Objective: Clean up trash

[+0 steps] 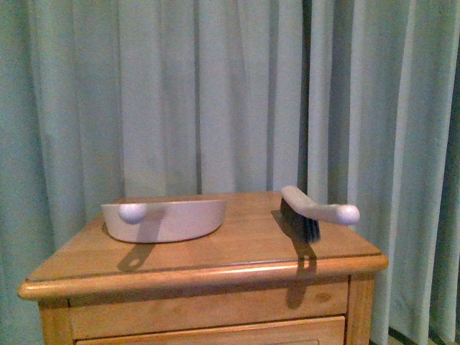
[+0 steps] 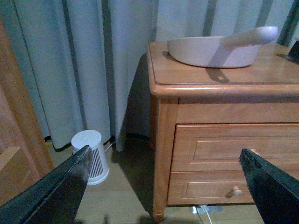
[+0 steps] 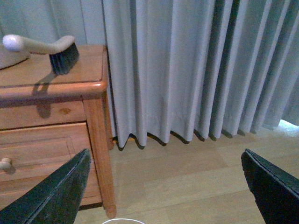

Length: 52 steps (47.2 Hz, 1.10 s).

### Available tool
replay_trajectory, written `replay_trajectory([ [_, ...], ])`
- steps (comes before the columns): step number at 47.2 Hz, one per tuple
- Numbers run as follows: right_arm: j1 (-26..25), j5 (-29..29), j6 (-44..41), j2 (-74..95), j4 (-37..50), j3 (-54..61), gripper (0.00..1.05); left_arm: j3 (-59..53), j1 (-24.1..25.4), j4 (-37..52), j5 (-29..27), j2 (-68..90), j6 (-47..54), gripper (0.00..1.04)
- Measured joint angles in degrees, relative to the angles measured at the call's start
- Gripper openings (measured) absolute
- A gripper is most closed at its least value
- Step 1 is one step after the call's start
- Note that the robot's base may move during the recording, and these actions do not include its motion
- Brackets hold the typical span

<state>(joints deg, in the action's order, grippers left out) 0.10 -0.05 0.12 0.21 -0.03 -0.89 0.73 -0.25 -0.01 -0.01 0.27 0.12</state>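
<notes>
The white tissue wad is not in view in any frame. A beige dustpan (image 1: 164,219) lies on the wooden nightstand (image 1: 237,248) at the left, and a beige hand brush (image 1: 314,214) with dark bristles lies at the right. The dustpan also shows in the left wrist view (image 2: 215,49), the brush in the right wrist view (image 3: 51,50). My left gripper (image 2: 166,186) is open and empty, low in front of the nightstand's drawers. My right gripper (image 3: 166,186) is open and empty, low beside the nightstand's right leg, over bare floor. Neither arm shows in the front view.
Grey-green curtains (image 1: 230,93) hang behind the nightstand. A small white round appliance (image 2: 90,156) stands on the floor left of the nightstand. A wooden panel (image 2: 18,140) is at the far left. A white rim (image 3: 122,221) shows low by the right leg.
</notes>
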Motion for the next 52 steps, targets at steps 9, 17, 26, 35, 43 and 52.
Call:
replay_trajectory([
  [9, 0.0, 0.0, 0.0, 0.0, 0.0, 0.0, 0.97, 0.0, 0.0, 0.0, 0.0, 0.0, 0.0, 0.97],
  [17, 0.0, 0.0, 0.0, 0.0, 0.0, 0.0, 0.97, 0.0, 0.0, 0.0, 0.0, 0.0, 0.0, 0.97],
  [26, 0.0, 0.0, 0.0, 0.0, 0.0, 0.0, 0.97, 0.0, 0.0, 0.0, 0.0, 0.0, -0.1, 0.97],
  [35, 0.0, 0.0, 0.0, 0.0, 0.0, 0.0, 0.97, 3.2, -1.4, 0.8, 5.3, 14.6, -10.3, 0.97],
  [43, 0.0, 0.0, 0.0, 0.0, 0.0, 0.0, 0.97, 17.5, -7.6, 7.5, -0.3, 39.0, -6.1, 0.97],
  [52, 0.0, 0.0, 0.0, 0.0, 0.0, 0.0, 0.97, 41.8, -13.5, 2.8, -4.9, 66.8, 0.5, 0.97],
])
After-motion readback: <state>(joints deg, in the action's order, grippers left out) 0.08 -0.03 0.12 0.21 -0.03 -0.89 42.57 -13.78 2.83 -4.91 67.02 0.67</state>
